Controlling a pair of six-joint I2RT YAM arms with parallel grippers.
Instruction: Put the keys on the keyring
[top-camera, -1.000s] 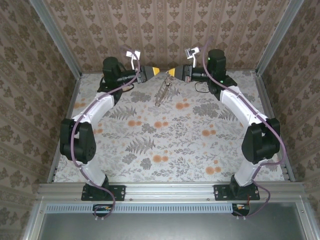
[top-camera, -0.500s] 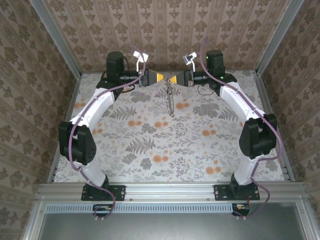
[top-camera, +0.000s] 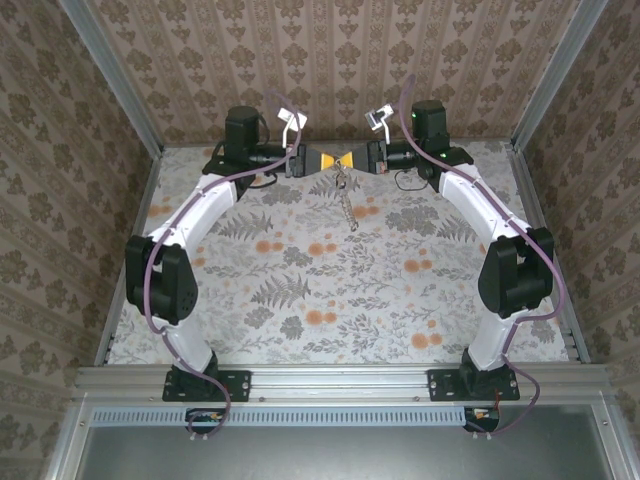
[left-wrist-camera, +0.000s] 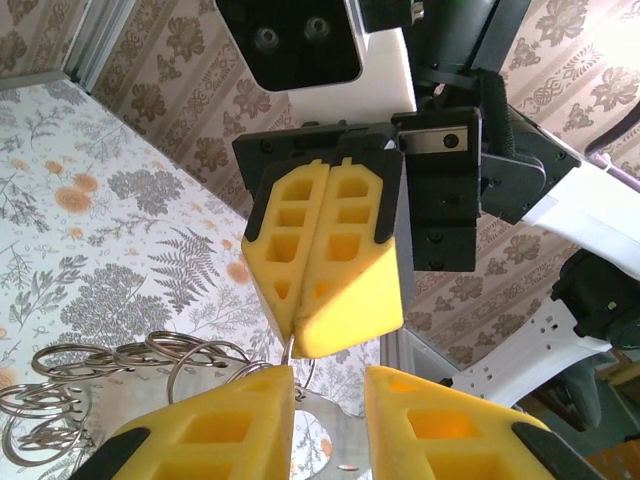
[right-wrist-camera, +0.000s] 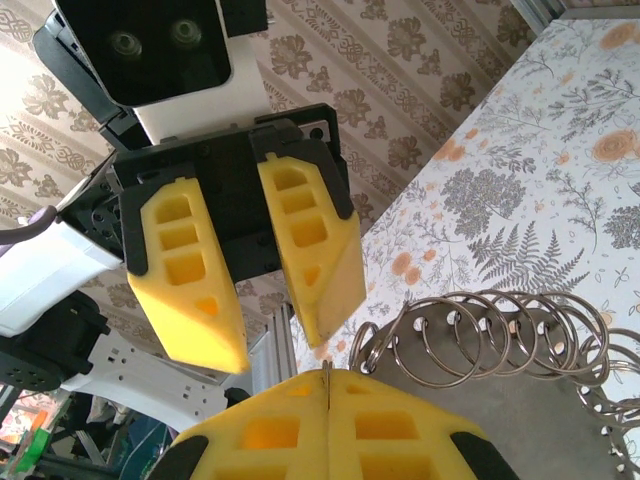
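The keyring (top-camera: 348, 200) is seen as a string of thin silver wire loops (right-wrist-camera: 480, 330), suspended from the point where the two hands meet at the far middle of the floral surface (top-camera: 300, 270) and trailing toward the near side. Whether its lower end touches the surface cannot be told. The right hand (top-camera: 342, 160) is noted with its yellow fingers pressed together, and a thin wire of the keyring is observed emerging at their seam (left-wrist-camera: 297, 340). The left hand (top-camera: 328, 160) is set tip to tip against it, its fingers (left-wrist-camera: 240, 420) standing apart. A flat pale metal piece (left-wrist-camera: 322, 425) is seen in that gap; whether it is clamped cannot be told. The loops (left-wrist-camera: 130, 360) lie just beside both hands.
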